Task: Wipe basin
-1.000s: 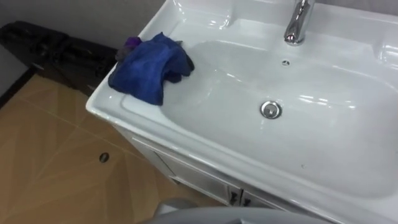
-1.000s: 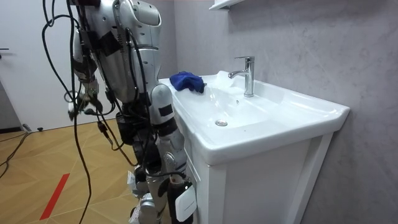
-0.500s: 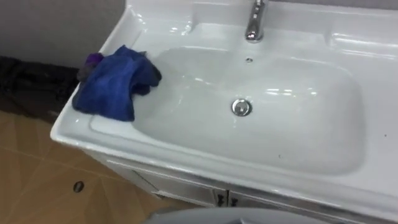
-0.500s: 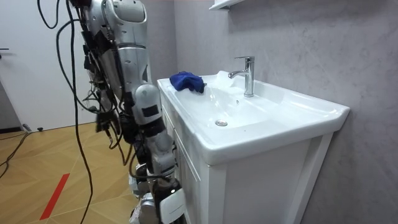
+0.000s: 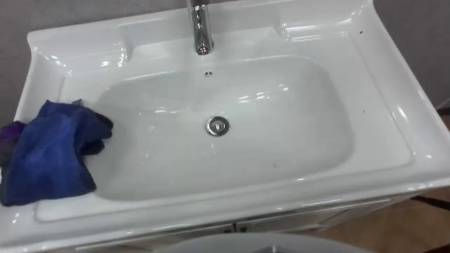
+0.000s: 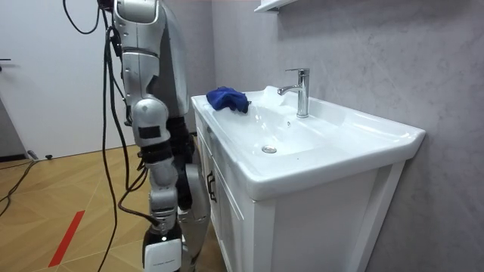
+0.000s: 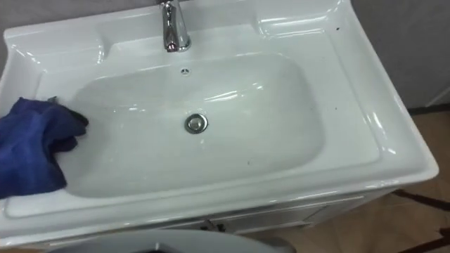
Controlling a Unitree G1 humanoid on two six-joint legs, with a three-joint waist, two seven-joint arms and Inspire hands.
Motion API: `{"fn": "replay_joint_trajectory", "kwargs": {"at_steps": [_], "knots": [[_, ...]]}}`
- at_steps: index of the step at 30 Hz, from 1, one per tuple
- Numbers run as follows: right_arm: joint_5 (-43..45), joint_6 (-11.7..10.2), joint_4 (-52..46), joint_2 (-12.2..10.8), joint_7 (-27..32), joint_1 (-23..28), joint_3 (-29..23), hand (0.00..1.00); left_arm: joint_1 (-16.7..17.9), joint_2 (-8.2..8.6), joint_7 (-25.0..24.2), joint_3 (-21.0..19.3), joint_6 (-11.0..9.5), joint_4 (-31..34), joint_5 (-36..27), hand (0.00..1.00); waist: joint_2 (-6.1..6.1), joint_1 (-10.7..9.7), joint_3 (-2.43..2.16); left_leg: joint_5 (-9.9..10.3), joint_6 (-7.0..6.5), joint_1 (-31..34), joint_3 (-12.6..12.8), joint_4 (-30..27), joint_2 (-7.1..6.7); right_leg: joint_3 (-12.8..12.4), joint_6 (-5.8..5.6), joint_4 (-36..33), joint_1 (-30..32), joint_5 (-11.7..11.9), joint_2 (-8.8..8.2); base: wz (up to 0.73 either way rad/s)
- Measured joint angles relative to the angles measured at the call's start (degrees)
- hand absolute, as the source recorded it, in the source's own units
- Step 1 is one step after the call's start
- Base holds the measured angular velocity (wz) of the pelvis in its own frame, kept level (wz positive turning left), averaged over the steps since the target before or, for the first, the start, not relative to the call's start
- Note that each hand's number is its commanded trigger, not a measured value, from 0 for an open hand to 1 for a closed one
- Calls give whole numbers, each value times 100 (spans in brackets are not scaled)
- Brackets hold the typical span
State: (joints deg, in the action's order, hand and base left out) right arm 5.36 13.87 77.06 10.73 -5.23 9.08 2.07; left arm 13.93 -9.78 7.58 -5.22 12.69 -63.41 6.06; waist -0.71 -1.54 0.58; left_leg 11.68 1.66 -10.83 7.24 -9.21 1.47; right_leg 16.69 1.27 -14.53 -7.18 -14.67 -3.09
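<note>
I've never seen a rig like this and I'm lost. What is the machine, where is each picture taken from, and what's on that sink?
It is a humanoid robot on two legs, doing housework. Two pictures come from the cameras in its head, looking down; the third, from a camera in the room, shows it standing at the white cabinet. Before it is a white ceramic basin with a chrome tap and a metal drain. A blue cloth lies on the basin's left rim; no hand is on it.
</note>
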Motion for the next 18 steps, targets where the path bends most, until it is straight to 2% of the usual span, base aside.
{"fn": "replay_joint_trajectory", "kwargs": {"at_steps": [3,6,9,12,18], "knots": [[-65,13,29,-6,-44,16,0,0,-36,1,-73,28,68,-27,193,0,-1,-22,-1,18,-12,-23,88,-4,6,-132,-13,-2,29,23,25,-17],[-54,125,32,-16,-93,21,2,0,-55,46,-115,106,156,-31,491,0,1,-20,-2,34,-27,-47,179,-9,3,-245,-22,43,58,27,35,-10],[-54,128,15,-26,-133,20,7,0,-73,72,-189,120,247,-34,567,0,4,-8,-6,35,-28,-60,216,-9,2,-311,-39,73,78,59,48,-9],[-44,235,-114,-37,-132,-19,57,0,-71,85,-209,227,367,-32,608,0,12,-4,-13,34,-29,-24,216,-18,2,-395,-39,62,153,96,60,-14],[25,245,-161,-115,-126,-137,59,0,-217,135,-213,319,409,-31,824,0,71,-33,-41,34,-29,72,217,-27,0,-397,-42,68,241,142,57,-1]]}}
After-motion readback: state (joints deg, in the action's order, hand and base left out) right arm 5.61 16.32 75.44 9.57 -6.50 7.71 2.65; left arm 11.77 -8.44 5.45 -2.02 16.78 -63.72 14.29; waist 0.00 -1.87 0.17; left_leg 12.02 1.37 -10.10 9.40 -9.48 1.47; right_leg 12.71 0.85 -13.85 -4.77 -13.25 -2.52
